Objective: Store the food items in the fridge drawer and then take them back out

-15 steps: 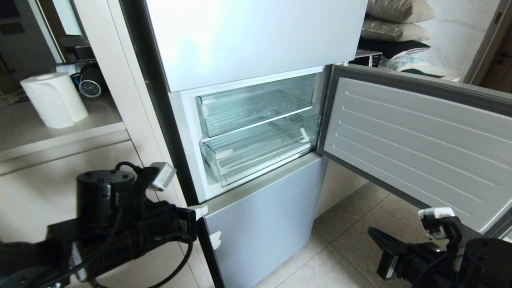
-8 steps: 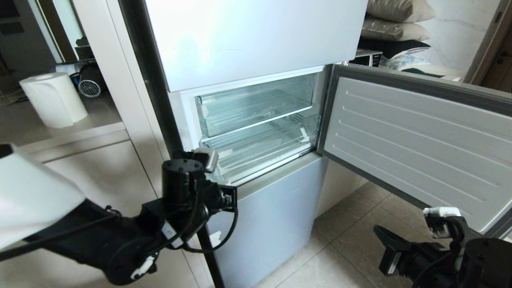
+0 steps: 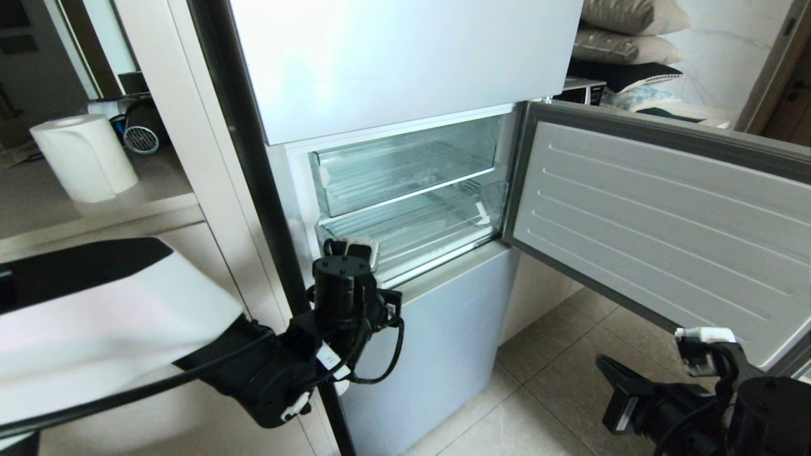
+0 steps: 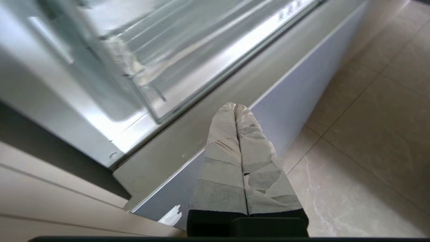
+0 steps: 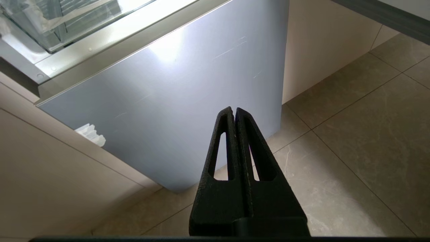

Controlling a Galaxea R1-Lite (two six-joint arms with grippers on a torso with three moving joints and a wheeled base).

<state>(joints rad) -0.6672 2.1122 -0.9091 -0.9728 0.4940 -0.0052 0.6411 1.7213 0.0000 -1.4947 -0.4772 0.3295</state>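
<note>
Left tool (image 4: 235,108): its tape-wrapped fingers (image 4: 223,134) are pressed together, holding nothing; it hangs over the top edge of the lower door panel (image 4: 295,84), just below the front lip of the fridge drawer (image 4: 188,57).
Left arm: in the head view it reaches in from the left, its wrist in front of the drawer's left corner.
Right tool (image 5: 234,112): black slotted fingers (image 5: 221,151) closed on each other, empty; low at the right, above the tiled floor (image 5: 362,141) and facing the lower panel.
Fridge drawer (image 3: 418,237): clear plastic, ribbed floor, seated in the open middle compartment beneath a shallower clear tray (image 3: 405,168).
Food items: none can be made out in any view.
Middle door (image 3: 665,234): swung wide to the right, its ribbed inner lining showing.
Upper door panel (image 3: 405,57): pale blue, glossy, closed.
Table (image 3: 38,209): at the left of the fridge, carrying a paper towel roll (image 3: 82,158).
Behind the door: stacked cushions (image 3: 627,31).
</note>
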